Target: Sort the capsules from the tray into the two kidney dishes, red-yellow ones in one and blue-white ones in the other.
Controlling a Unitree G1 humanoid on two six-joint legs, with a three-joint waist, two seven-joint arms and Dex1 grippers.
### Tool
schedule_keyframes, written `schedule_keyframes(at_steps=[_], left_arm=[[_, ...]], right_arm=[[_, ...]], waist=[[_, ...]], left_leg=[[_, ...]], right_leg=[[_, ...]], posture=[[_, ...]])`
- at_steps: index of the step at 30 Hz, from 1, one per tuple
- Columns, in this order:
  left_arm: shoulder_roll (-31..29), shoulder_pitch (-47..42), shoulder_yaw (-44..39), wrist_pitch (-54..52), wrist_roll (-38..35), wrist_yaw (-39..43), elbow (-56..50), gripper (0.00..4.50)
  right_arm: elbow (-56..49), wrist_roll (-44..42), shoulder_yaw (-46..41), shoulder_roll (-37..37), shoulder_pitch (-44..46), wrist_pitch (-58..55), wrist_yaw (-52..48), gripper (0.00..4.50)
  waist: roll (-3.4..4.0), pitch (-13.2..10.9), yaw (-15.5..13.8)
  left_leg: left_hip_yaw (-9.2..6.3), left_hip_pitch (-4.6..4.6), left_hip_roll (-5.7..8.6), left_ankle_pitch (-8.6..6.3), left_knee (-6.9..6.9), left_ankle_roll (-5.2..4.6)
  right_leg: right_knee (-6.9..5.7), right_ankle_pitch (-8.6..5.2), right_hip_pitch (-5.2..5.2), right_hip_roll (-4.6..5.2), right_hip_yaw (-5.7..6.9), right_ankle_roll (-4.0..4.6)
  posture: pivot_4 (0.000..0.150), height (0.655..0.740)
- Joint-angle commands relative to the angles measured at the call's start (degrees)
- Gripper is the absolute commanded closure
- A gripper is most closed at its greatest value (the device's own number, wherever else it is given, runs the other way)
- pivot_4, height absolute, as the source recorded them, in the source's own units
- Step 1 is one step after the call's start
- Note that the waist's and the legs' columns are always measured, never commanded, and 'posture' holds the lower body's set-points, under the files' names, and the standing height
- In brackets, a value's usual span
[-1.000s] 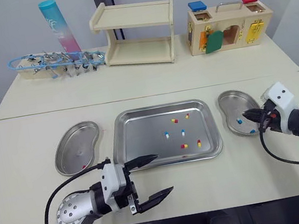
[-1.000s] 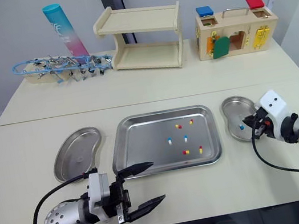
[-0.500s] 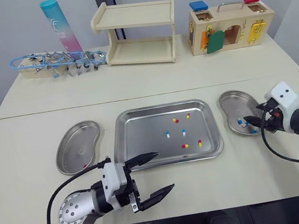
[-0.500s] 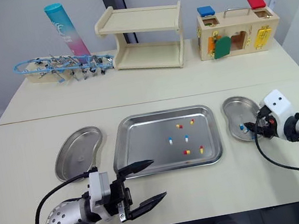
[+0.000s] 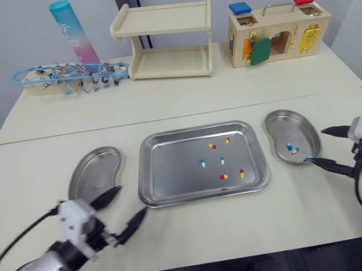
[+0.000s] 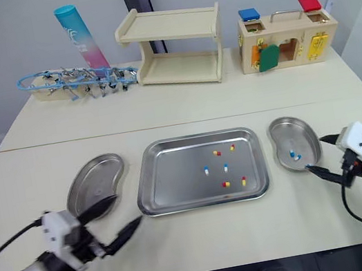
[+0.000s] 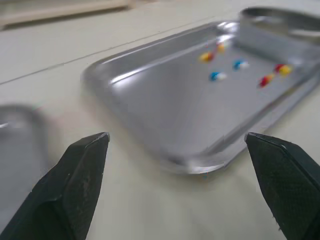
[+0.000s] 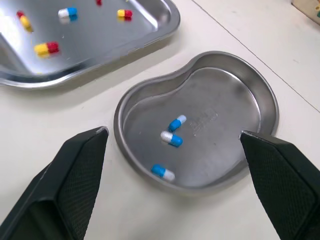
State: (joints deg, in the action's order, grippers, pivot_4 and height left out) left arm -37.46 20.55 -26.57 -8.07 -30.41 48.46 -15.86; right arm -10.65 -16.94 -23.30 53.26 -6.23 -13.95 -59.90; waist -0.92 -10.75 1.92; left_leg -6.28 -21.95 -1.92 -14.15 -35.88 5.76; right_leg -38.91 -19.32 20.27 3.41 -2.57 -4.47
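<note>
Tray (image 5: 173,172) sits mid-table (image 5: 32,168). It holds 4 red-yellow capsules (image 5: 223,176) and 2 blue-white capsules (image 5: 202,163), all in the tray's right half, loose and apart from each other. Right kidney dish (image 5: 283,124) is just right of the tray, not touching it, with 3 more blue-white capsules inside. Left kidney dish (image 5: 92,169) is just left of the tray.

Left gripper (image 5: 131,200) is off the tray's front-left corner, fingers spread wide, nothing between them. Right gripper (image 5: 316,147) is right of the tray, past the right kidney dish, fingers spread wide and empty. 1 fingertip is at that dish's near rim.
</note>
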Motion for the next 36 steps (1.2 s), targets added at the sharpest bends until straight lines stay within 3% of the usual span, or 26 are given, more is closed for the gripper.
schedule_keyframes(at_steps=[1,9,15,23,30,36], left_arm=[[-4.1,1.1,-11.4,2.4,-0.3,1.9,9.5,0.00],[-11.1,3.1,-19.9,4.6,1.1,8.9,31.4,0.00],[-12.8,1.3,-20.0,5.2,1.8,9.3,33.8,0.00],[-12.4,1.6,-19.8,4.1,1.6,9.8,28.9,0.00],[-10.8,3.9,-17.0,-0.2,-1.0,12.9,16.9,0.00],[-6.8,0.0,-5.7,-6.5,-5.0,10.0,-1.7,0.00]], right_arm=[[4.1,0.3,-4.4,2.5,-2.6,6.4,-4.2,0.07],[13.4,0.4,-5.2,6.7,-5.8,11.2,-10.2,0.07],[14.0,-1.6,-4.3,8.0,-4.8,10.5,-13.9,0.07],[14.1,-0.8,-3.4,7.0,-5.1,11.1,-14.2,0.07],[12.6,-1.6,-3.5,6.3,-5.2,10.9,-13.2,0.07],[5.2,-3.0,-3.7,4.2,-7.0,8.0,-11.3,0.07]], waist=[[-0.06,0.0,0.0],[-0.07,0.0,0.1],[-0.08,0.0,0.1],[-0.08,0.0,0.1],[-0.08,0.0,0.0],[-0.08,0.0,-0.1]], left_leg=[[0.00,0.01,0.00,0.00,0.00,0.00],[0.06,0.04,0.00,0.00,0.06,0.00],[0.05,0.05,-0.01,0.00,0.06,0.01],[0.05,0.04,-0.01,0.00,0.06,0.01],[0.06,0.05,-0.02,0.00,0.06,0.02],[0.08,0.02,-0.02,0.00,0.00,0.03]], right_leg=[[0.00,0.00,-0.01,0.00,0.01,0.00],[0.02,-0.01,0.00,0.01,-0.02,0.02],[0.01,-0.01,-0.04,0.01,0.00,0.02],[0.02,-0.01,-0.03,0.02,0.00,0.01],[0.01,-0.01,-0.05,0.02,0.00,0.01],[0.01,0.00,-0.10,0.05,-0.01,-0.01]], posture=[[0.150,0.7400],[0.150,0.7400],[0.150,0.7400],[0.150,0.7400],[0.150,0.7400],[0.150,0.7400]])
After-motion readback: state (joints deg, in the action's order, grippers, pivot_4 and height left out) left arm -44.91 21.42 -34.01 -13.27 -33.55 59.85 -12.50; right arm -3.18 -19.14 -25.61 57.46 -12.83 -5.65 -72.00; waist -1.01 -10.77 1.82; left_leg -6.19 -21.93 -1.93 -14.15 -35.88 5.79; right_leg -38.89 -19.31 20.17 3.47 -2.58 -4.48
